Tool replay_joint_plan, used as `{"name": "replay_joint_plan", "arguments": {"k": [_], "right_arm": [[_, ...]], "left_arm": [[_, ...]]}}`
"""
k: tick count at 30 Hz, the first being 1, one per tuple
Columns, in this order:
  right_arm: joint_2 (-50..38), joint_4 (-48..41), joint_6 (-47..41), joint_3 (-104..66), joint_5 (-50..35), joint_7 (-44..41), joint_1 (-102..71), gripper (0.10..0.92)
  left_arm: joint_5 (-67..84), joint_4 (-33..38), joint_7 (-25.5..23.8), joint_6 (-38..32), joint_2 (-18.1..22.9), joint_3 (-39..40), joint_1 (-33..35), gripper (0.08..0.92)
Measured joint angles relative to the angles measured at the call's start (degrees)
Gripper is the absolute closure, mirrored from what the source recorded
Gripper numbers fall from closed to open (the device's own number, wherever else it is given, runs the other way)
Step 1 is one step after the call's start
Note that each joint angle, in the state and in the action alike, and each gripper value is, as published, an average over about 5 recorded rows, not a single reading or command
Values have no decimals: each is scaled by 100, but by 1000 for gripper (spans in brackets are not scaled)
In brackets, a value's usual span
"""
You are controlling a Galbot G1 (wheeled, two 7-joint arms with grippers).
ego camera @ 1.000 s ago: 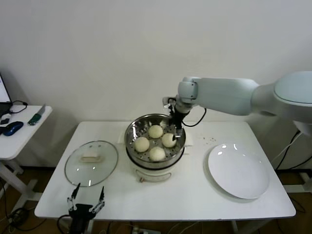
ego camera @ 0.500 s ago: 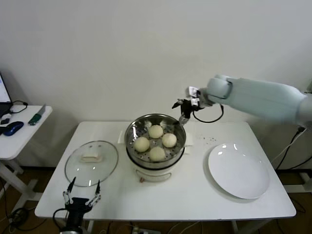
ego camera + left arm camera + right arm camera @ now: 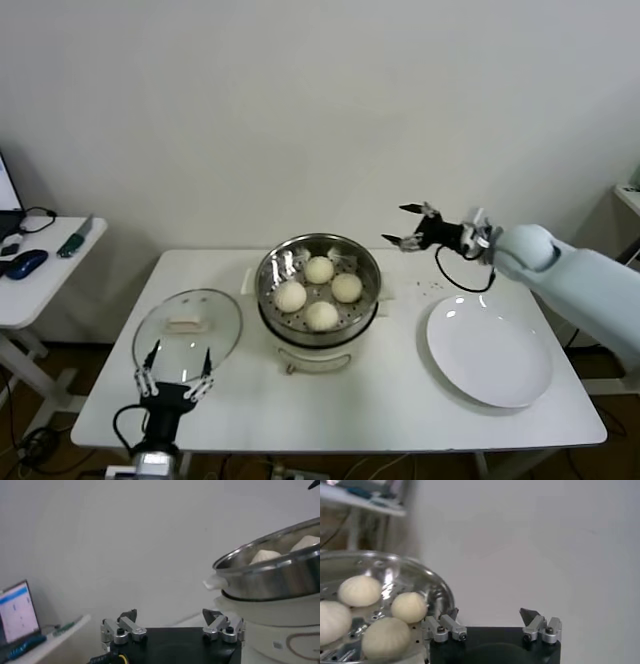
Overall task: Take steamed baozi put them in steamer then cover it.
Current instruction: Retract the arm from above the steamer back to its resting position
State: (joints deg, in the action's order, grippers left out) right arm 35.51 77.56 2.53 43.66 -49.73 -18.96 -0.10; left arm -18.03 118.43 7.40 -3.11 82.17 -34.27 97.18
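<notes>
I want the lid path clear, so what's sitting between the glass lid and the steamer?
Nothing: in the head view, only bare white table separates the glass lid from the steamer. The left gripper sits nearer than the lid, at the table's front edge.

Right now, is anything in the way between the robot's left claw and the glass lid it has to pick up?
Nothing visible is. The left gripper, jaws open, hovers at the near edge of the round clear glass lid lying flat on the white table, left of the shiny steel steamer.
</notes>
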Motion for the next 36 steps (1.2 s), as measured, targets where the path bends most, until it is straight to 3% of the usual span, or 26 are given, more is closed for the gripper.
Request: {"name": "replay_joint_plan", "arguments": {"k": [7,16,24,36], "right_arm": [[-36,214,76,-2411,136,362,-2223,203],[410,487,-37,-4905,523,528,-4581,203],[939,747,-69,-6375,940,529,-6013,203],[1528,1123,-36,-7389,1374,447,-7212,203]], "left_arm": [[-1206,134,136,523,-207,127,-153,177],[-3372,-92,-213,1360,-765,352,-474,177],[-4856,-906,-431,1778,-1131,690,-1077,177],[-5965,-2439,-478,1843,-1279,796,-2232,177]]}}
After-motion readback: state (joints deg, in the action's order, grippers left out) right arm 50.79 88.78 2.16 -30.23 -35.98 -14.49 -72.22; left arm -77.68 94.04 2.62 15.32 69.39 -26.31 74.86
